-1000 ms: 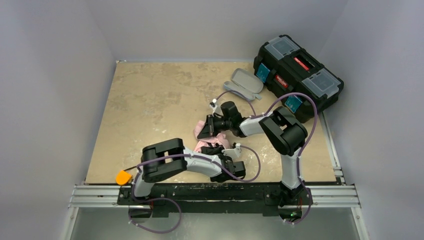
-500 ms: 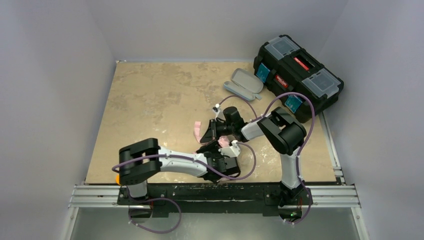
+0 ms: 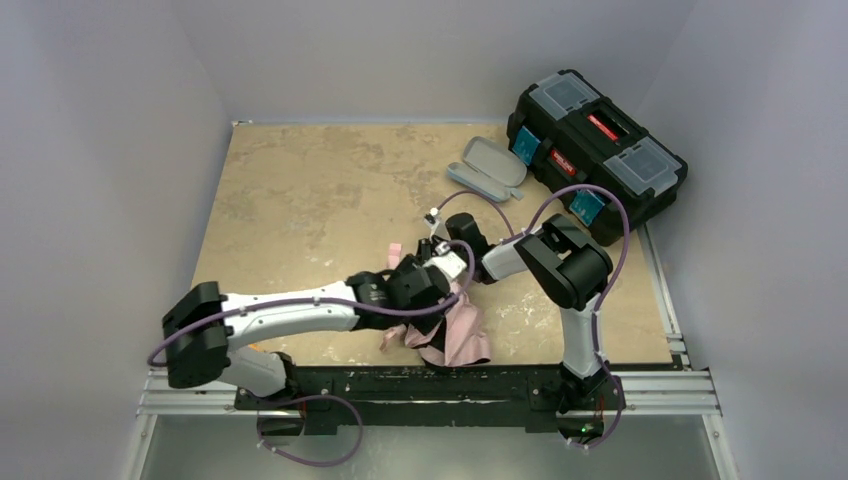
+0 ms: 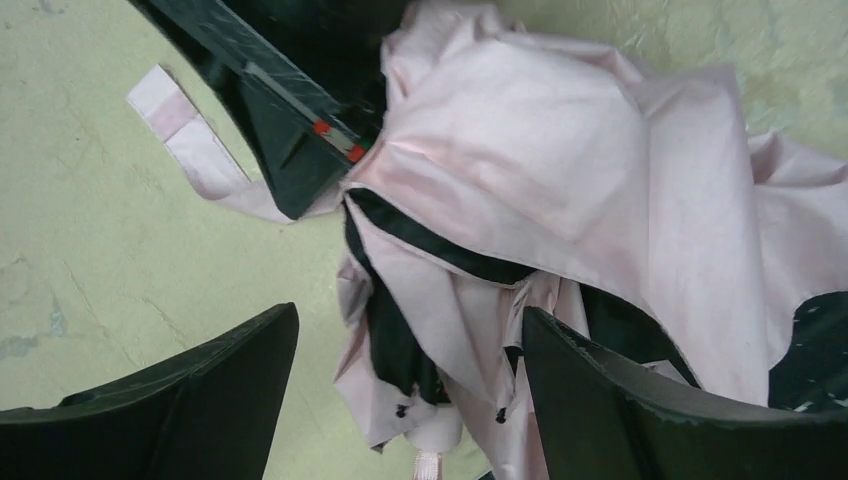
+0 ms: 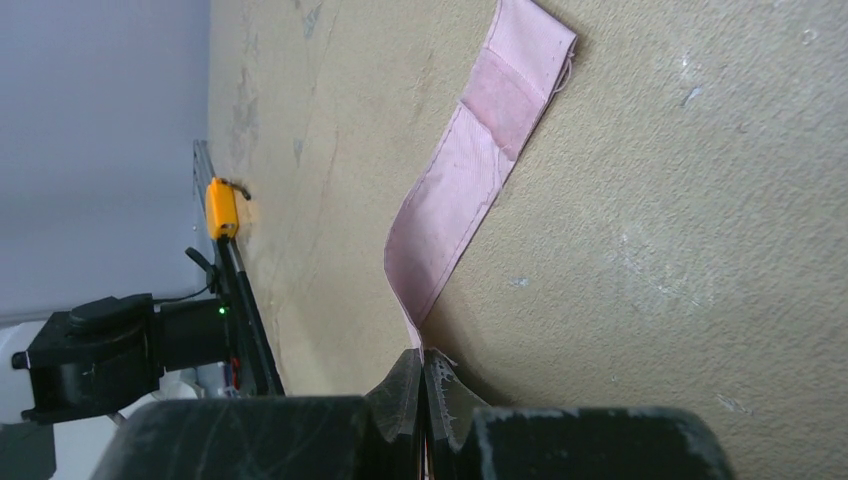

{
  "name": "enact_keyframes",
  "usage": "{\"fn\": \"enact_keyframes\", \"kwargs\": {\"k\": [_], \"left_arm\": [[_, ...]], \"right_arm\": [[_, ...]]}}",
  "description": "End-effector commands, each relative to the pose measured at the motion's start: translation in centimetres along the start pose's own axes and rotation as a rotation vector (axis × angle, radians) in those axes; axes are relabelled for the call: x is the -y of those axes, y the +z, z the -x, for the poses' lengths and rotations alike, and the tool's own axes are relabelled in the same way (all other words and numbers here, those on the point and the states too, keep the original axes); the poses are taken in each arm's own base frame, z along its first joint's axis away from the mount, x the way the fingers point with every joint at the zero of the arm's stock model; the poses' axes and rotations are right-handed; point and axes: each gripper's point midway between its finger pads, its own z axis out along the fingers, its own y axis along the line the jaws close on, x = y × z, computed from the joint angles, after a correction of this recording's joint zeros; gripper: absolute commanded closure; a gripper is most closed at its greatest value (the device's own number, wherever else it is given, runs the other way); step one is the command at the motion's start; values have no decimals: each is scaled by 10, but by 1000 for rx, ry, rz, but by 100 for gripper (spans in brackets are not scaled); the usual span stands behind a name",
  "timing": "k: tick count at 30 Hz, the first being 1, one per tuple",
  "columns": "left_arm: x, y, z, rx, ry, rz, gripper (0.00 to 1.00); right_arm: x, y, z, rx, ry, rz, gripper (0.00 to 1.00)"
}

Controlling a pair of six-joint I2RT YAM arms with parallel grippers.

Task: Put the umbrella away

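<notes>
The umbrella (image 3: pixel 458 332) lies crumpled near the table's front edge, pale pink fabric with black lining showing (image 4: pixel 520 190). My left gripper (image 4: pixel 410 318) hovers just over it, open, with folds of fabric and a small pink tip between the fingers (image 4: pixel 215 385) but nothing pinched. My right gripper (image 5: pixel 422 365) is shut on the umbrella's pink closing strap (image 5: pixel 470 190), which runs out flat across the table. In the top view the two grippers meet over the umbrella's far end, with the strap end (image 3: pixel 395 248) poking out to the left. The shaft is hidden.
A grey oval case (image 3: pixel 488 166) lies open at the back, next to a black toolbox (image 3: pixel 597 150) at the back right. An orange object (image 5: pixel 221 208) sits at the table's front left edge. The right gripper's black finger (image 4: pixel 285 130) crosses the left wrist view.
My left gripper has opened and risen above the umbrella. More pink fabric now lies spread by the front edge. The right gripper stayed shut on the strap.
</notes>
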Motion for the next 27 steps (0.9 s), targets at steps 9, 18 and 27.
{"fn": "enact_keyframes", "kwargs": {"k": [9, 18, 27], "left_arm": [[5, 3, -5, -27, -237, -438, 21], [15, 54, -52, -181, -316, -434, 37], [-12, 68, -55, -199, -255, -254, 100]], "right_arm": [[40, 0, -29, -81, 40, -151, 100], [37, 1, -26, -79, 35, -149, 100], [16, 1, -6, -81, 15, -123, 100]]}}
